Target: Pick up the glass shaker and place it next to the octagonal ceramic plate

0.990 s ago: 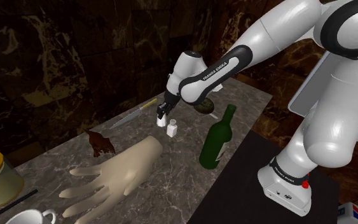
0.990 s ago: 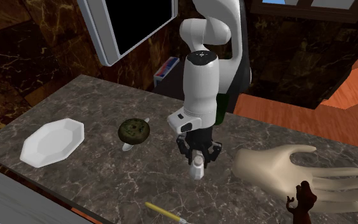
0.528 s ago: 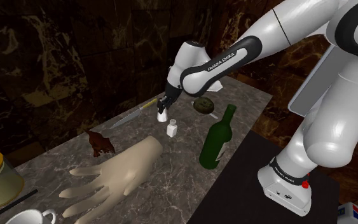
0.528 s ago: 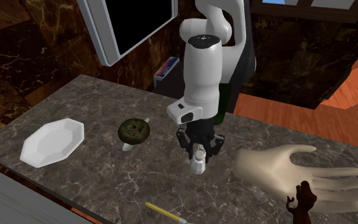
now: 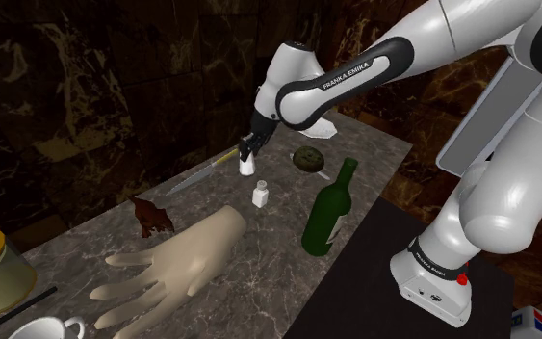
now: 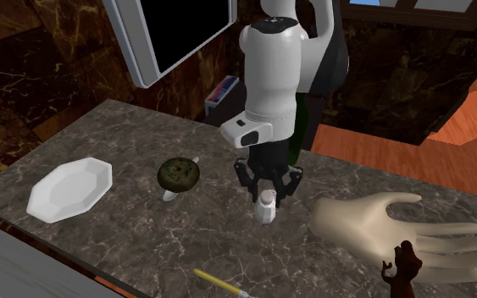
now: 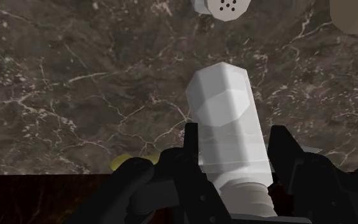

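1. Gripper (image 7: 233, 146): the fingers are clamped on the shaker (image 7: 228, 124), one on each side near its neck. The body projects past the fingertips.
2. Shaker: it hangs upright under the gripper, judged clear of the table (image 6: 143, 245). It is well apart from the plate (image 6: 69, 188), so the placing step is not yet done.
   - Hazard: the grasp sits high on the shaker. A fast swing toward the plate may tilt the shaker or let it slip out.
3. Second shaker (image 5: 260, 195): it stands on the table close below the held one, equally far from the plate.
   - Hazard: any descent or low sideways move here may knock it over.
4. Ball (image 6: 177, 173): a dark round item on a white spoon-like utensil, standing between the plate and the shaker.
   - Hazard: a straight, low carry toward the plate strikes it. Keep height or pass around it.
5. Plate: white, octagonal, flat on the table.
   - Hazard: releasing over the rim leaves the shaker on the plate or tipped against it. Set it on bare table just beside the plate.
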